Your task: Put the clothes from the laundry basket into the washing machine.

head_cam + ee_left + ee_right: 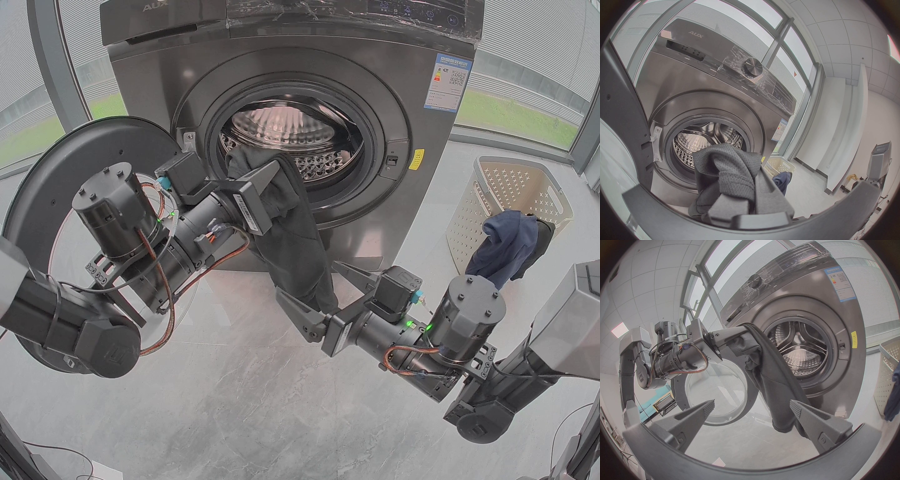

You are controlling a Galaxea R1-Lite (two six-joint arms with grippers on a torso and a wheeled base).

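Here, one dark garment (294,237) in left pincer (267,176), one blue garment (506,247) over basket (519,181)

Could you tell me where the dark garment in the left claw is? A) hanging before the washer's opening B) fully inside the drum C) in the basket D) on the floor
A: the left claw grips the garment, which hangs down before the washer's opening.
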